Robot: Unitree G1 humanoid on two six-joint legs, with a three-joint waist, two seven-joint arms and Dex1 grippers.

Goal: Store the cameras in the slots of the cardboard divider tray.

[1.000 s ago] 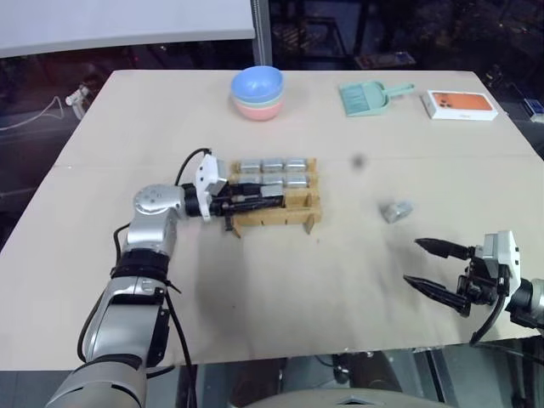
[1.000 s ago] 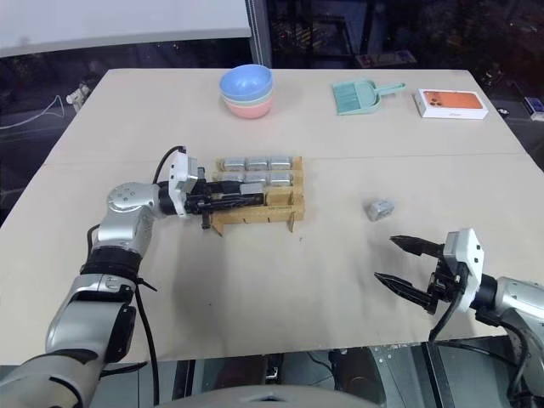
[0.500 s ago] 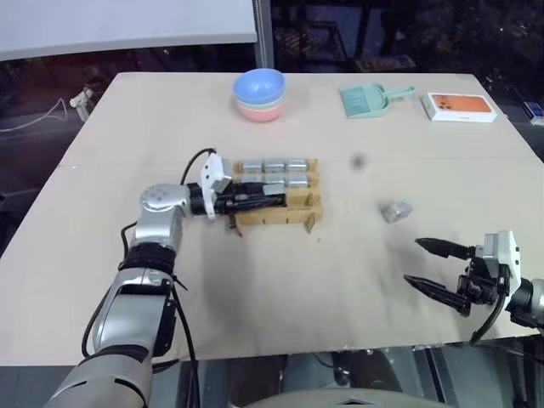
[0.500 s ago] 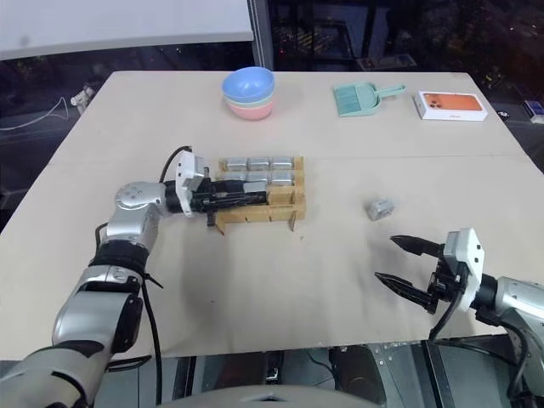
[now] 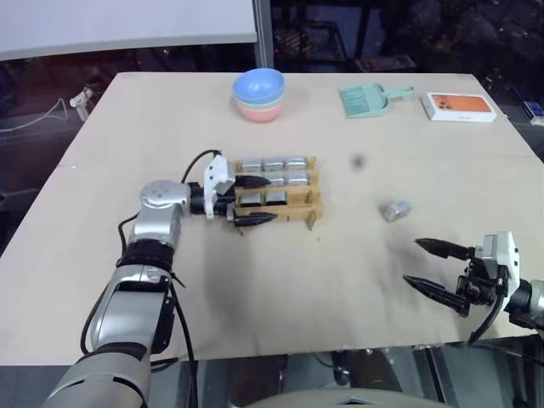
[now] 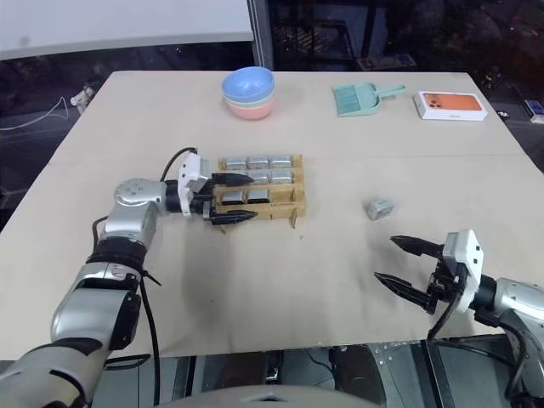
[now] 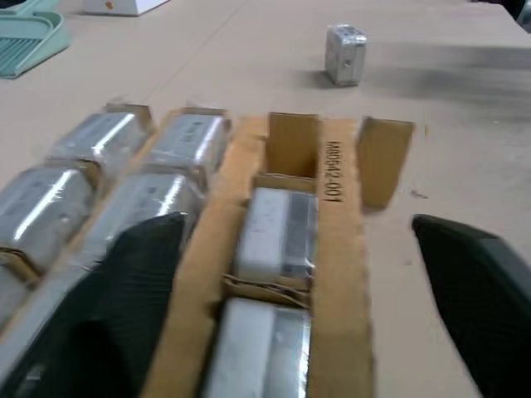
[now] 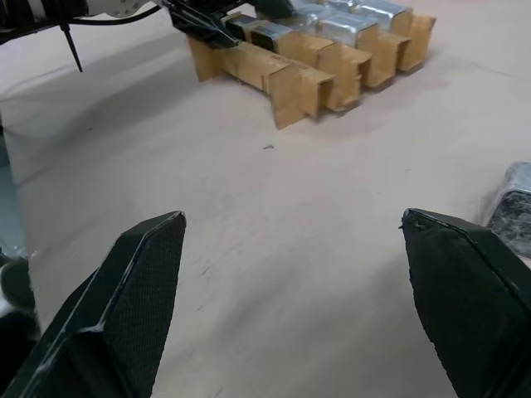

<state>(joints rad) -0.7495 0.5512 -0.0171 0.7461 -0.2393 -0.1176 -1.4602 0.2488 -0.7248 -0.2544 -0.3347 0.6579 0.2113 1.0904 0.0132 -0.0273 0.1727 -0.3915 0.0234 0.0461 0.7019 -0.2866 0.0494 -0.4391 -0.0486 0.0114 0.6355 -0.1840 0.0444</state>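
Opened wide now, after being shut tight a moment ago: the left hand (image 5: 270,198), let go and parked with one black finger on each side of the third row of the flat brown cardboard tray with little slots (image 5: 302,214). Dropped into that row, between those fingers and no longer held: a small boxy silver-grey camera (image 7: 278,232), sitting next to another one. Tucked into the two rows further back: more cameras (image 5: 273,164). Left empty: the end slot of the third row. So, probably just at the letting-go step. Lying on the surface well apart from the tray, nearer the right hand (image 5: 413,261): one more small silver-grey block (image 5: 396,210), likely a camera too. Waiting low by the near edge, fingers spread wide, holding nothing: that right hand. Next, most likely: pull the left hand back gently without bumping the tray, then reach for the loose block and pinch it by its flat sides.
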